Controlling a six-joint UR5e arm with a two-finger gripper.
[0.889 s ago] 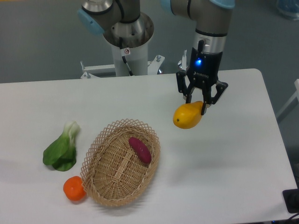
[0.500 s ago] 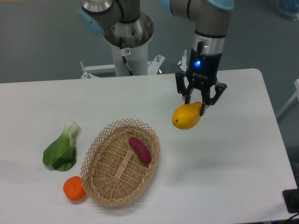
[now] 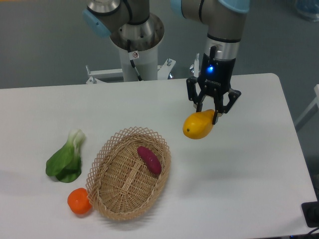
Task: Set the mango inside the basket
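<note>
We list: mango gripped between our gripper fingers, hanging at their seven o'clock, basket at eight o'clock, white table, grey floor.

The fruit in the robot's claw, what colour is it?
Yellow with an orange tinge: the mango, held by the gripper, seen clearly in the fixed camera view.
</note>
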